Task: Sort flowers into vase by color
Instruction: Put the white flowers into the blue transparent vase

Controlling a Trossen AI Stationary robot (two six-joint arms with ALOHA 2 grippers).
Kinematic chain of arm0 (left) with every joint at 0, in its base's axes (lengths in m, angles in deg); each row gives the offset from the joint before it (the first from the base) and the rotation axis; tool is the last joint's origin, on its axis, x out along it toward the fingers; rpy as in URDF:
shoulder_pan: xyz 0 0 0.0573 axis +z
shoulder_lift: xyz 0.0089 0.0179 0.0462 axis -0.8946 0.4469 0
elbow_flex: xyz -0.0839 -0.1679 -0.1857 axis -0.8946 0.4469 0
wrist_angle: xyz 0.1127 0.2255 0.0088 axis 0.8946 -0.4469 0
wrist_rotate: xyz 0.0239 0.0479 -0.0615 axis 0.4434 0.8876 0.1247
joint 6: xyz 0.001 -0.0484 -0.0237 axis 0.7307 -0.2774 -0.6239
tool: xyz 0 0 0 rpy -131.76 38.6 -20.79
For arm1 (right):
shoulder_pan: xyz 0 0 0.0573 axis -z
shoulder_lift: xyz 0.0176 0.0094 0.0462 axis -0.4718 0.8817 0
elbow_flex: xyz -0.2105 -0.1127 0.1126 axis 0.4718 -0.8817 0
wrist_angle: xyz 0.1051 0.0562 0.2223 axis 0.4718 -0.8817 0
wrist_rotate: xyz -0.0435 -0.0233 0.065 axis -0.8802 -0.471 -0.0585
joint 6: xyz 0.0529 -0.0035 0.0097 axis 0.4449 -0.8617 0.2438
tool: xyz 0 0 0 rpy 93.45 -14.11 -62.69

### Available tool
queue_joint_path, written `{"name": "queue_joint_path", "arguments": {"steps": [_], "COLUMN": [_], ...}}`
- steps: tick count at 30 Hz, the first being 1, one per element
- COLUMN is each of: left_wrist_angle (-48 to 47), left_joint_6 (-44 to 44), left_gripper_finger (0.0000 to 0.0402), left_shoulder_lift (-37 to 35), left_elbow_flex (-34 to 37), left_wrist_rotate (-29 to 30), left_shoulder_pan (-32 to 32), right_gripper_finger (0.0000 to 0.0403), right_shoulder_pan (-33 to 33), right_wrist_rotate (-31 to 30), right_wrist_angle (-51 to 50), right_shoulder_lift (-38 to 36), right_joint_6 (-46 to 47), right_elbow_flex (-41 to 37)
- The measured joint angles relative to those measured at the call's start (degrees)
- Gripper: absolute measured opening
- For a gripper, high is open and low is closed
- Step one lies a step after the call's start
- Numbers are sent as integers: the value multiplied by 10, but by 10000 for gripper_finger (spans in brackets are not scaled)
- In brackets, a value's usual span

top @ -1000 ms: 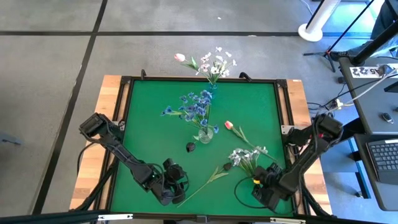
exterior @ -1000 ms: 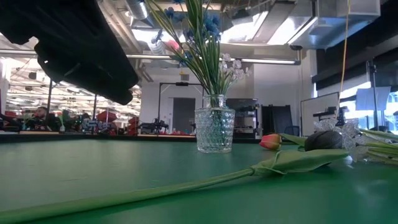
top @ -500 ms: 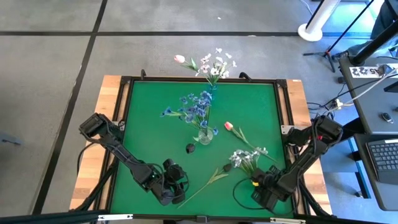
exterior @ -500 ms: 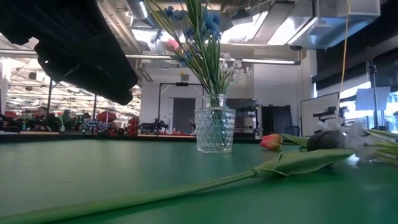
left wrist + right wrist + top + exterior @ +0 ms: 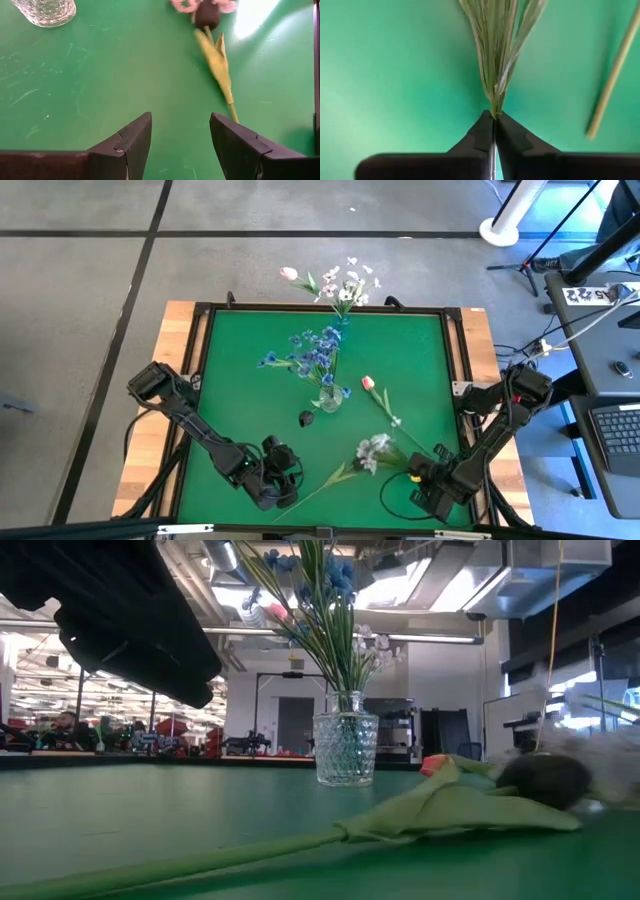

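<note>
Near the table's (image 5: pixel 240 370) front right corner, the right gripper (image 5: pixel 493 131) pinches the white spray's (image 5: pixel 373 448) stalks; left gripper (image 5: pixel 180 137) gapes empty beside the dark tulip (image 5: pixel 206 15).

I'm working in a big open lab hall: grey concrete floor marked with black tape lines (image 5: pixel 130 290), exposed ceiling ductwork (image 5: pixel 520 575), a side desk with a laptop keyboard (image 5: pixel 615 430).

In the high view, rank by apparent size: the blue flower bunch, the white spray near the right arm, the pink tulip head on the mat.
1. Blue flower bunch, widest spread.
2. White spray, smaller cluster.
3. Pink tulip head, the smallest.
</note>
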Motion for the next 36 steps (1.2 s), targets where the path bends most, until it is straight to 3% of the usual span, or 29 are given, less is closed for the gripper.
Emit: {"name": "queue_joint_path", "arguments": {"steps": [13, 16, 22, 28, 31, 36], "left_wrist_angle": [-1, -2, -14, -48, -78, -55], "left_joint_6": [0, 4, 17, 28, 53, 184], "left_gripper_finger": [195, 195, 195, 195, 195, 174], "left_shoulder_lift": [0, 0, 0, -13, -27, -69], "left_elbow_flex": [0, 0, 0, 0, 0, 0], "left_wrist_rotate": [0, 0, 5, 8, 42, 166], "left_shoulder_pan": [0, 0, 4, 10, 13, -7], "right_gripper_finger": [4, 3, 2, 1, 1, 1], "right_shoulder_pan": [1, 1, 2, 2, 2, 18], "right_wrist_rotate": [-156, -226, -425, -542, -612, -689], "right_wrist_angle": [-42, -55, -54, -32, -15, -9], "right_shoulder_lift": [-165, -197, -257, -298, -306, -311], "right_joint_6": [-23, -45, -109, -186, -232, -290], "right_elbow_flex": [2, 2, 3, 3, 3, 3]}}
